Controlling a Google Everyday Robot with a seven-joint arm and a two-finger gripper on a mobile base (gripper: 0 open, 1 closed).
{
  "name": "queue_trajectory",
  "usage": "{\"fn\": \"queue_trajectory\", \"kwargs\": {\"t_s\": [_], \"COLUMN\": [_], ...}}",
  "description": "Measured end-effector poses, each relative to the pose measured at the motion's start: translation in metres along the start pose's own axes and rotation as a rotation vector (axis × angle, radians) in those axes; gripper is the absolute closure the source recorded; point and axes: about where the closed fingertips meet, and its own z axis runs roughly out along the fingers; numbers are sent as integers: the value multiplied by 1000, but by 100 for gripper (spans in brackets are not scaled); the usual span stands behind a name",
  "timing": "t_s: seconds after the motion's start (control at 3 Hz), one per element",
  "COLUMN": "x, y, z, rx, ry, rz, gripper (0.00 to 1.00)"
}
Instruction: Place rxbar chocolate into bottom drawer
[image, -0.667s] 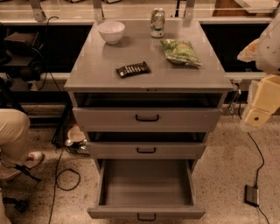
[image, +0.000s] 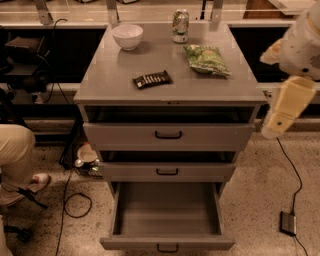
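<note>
The rxbar chocolate (image: 152, 79), a dark flat bar with pale lettering, lies on the grey cabinet top (image: 125, 75), near its front middle. The bottom drawer (image: 167, 244) is pulled wide open and its inside shows nothing in it. Its small black handle sits at the lower edge of the view. My gripper (image: 281, 112), a cream-coloured piece hanging from the white arm, is at the right edge beside the cabinet. It hangs higher than the cabinet top, well right of the bar and holding nothing that I can see.
A white bowl (image: 127, 36), a drink can (image: 180, 25) and a green snack bag (image: 207, 59) stand on the cabinet top. The top drawer (image: 168, 135) and middle drawer (image: 167, 171) are slightly open. A person's leg (image: 15, 155) and cables lie at the left; a black power adapter is on the floor at the right.
My arm and gripper have shifted a little to the left and up, towards the cabinet's right side. The bar and the drawers have not moved.
</note>
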Motion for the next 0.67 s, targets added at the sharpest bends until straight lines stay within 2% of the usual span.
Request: {"fn": "queue_trajectory", "kwargs": {"t_s": [0.33, 0.67], "x": [-35, -62], "y": [-54, -86], "z": [46, 80], "rx": [-23, -42], "ry": [-47, -77], "rz": [-25, -34], "gripper": [0, 0]}}
